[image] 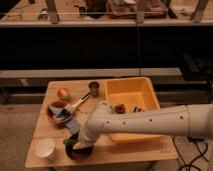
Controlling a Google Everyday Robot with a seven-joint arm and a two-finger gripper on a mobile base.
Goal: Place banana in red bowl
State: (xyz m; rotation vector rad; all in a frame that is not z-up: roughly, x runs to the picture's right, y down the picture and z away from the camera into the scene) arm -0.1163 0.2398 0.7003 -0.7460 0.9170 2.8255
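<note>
In the camera view, a wooden surface (50,131) holds everything. The robot's white arm (150,120) reaches in from the right, crosses the near edge of a yellow bin (131,94) and bends down at the near-left part of the surface. Its end effector (82,141) sits low over a dark bowl (80,153), at that bowl's rim. Whether it is released or clenched cannot be told.

The banana (78,146) shows only as a small pale-yellow patch in the dark bowl, right under the end effector, with a dark green vegetable (69,142) just to its left. Contact between the two cannot be made out.

The red bowl (52,112) stands farther back and to the left, apart from the dark bowl. A blue item (64,115) lies in it and spills over its near-right rim, and a pale long-handled utensil (79,103) leans out toward the far right.

A white cup (46,148) stands left of the dark bowl. A round orange-red fruit (63,93) lies beyond the red bowl, and a small metal cup (93,88) stands near the bin's far-left corner. Dark objects (120,108) lie inside the bin.
</note>
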